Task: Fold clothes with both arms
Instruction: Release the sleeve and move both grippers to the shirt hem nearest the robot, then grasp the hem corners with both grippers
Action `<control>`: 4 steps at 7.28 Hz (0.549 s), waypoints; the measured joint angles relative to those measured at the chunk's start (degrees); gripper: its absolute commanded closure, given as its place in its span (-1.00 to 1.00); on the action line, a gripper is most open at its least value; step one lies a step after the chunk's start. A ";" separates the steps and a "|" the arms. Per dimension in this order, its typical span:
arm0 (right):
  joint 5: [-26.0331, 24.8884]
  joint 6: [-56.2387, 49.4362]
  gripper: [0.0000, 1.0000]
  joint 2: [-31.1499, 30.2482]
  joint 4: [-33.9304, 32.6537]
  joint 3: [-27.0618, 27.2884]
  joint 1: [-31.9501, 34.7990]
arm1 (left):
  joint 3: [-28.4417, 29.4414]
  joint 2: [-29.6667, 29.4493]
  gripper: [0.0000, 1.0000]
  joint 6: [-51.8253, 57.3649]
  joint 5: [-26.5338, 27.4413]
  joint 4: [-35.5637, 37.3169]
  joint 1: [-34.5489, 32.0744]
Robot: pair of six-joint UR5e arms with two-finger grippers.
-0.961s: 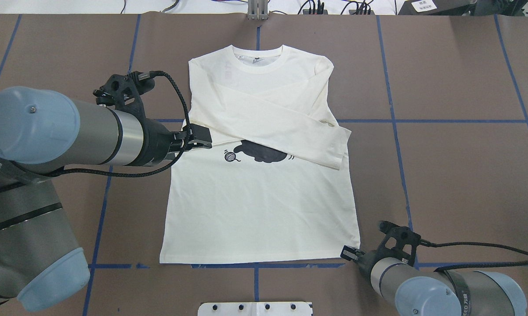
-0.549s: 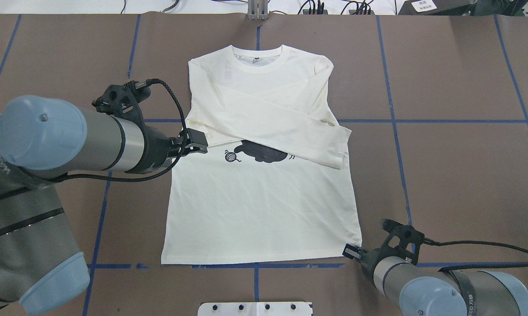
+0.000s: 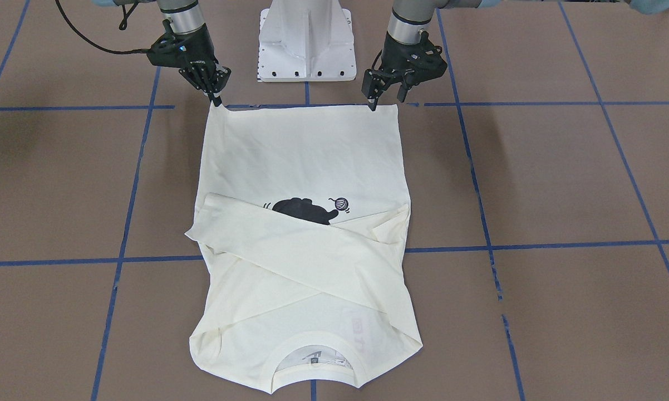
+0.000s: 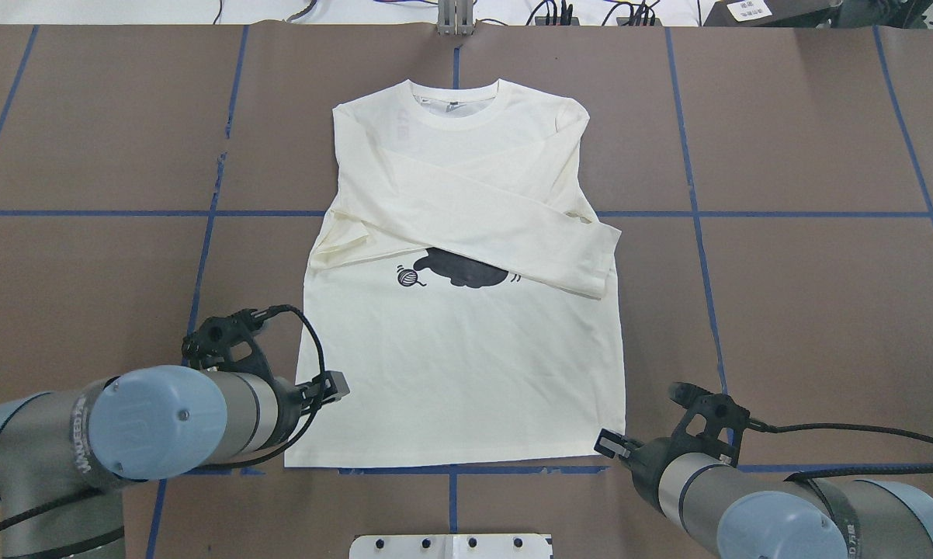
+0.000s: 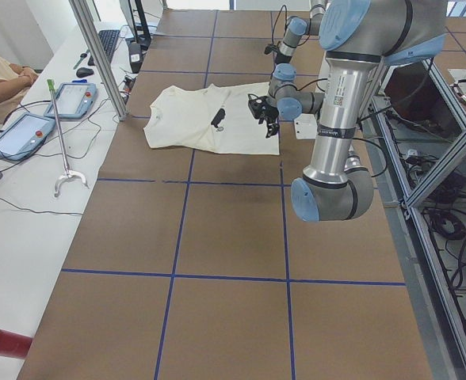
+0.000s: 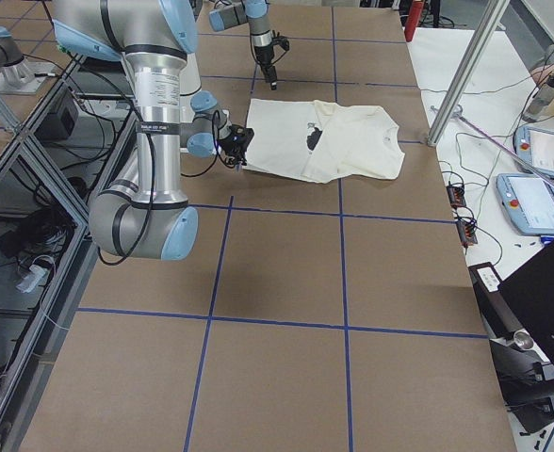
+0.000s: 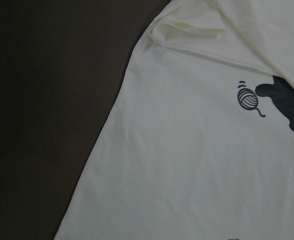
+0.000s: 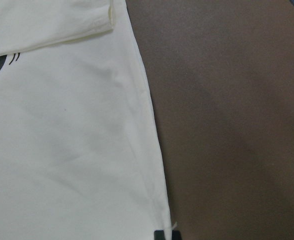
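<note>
The cream long-sleeved shirt (image 4: pixel 459 349) lies flat, print side up, with both sleeves crossed over the chest and partly covering the black cat (image 4: pixel 463 269). The collar (image 3: pixel 312 356) points away from the robot. My left gripper (image 3: pixel 387 99) is open just over the hem near its left corner, with one fingertip (image 3: pixel 373 105) at the hem's edge. In the overhead view, that left gripper (image 4: pixel 331 386) hangs beside the shirt's left side. My right gripper (image 3: pixel 216 101) is shut on the hem's right corner (image 8: pixel 171 227), which peaks up slightly towards it.
Brown table covering with blue tape lines (image 4: pixel 691 213) surrounds the shirt. The white pedestal base (image 3: pixel 306 39) stands just behind the hem between the arms. Tablets (image 5: pixel 19 134) and a person's arm (image 5: pixel 7 75) are at a side bench beyond the table's far edge.
My left arm has drawn back from the sleeve cuff at the shirt's left edge down to the hem's left corner. The sleeve stays lying across the chest. The right gripper has barely moved.
</note>
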 measured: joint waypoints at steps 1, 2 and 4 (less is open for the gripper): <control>-0.07 0.00 1.00 0.02 0.00 0.05 0.01 | 0.39 1.20 -0.61 -1.63 1.15 0.37 2.23; -0.17 0.03 1.00 0.03 0.00 0.09 0.02 | 1.07 1.76 -0.60 -2.70 1.71 0.51 3.81; -0.23 0.05 1.00 -0.01 0.01 0.08 0.00 | 2.81 1.97 -0.51 -3.38 2.03 0.56 5.32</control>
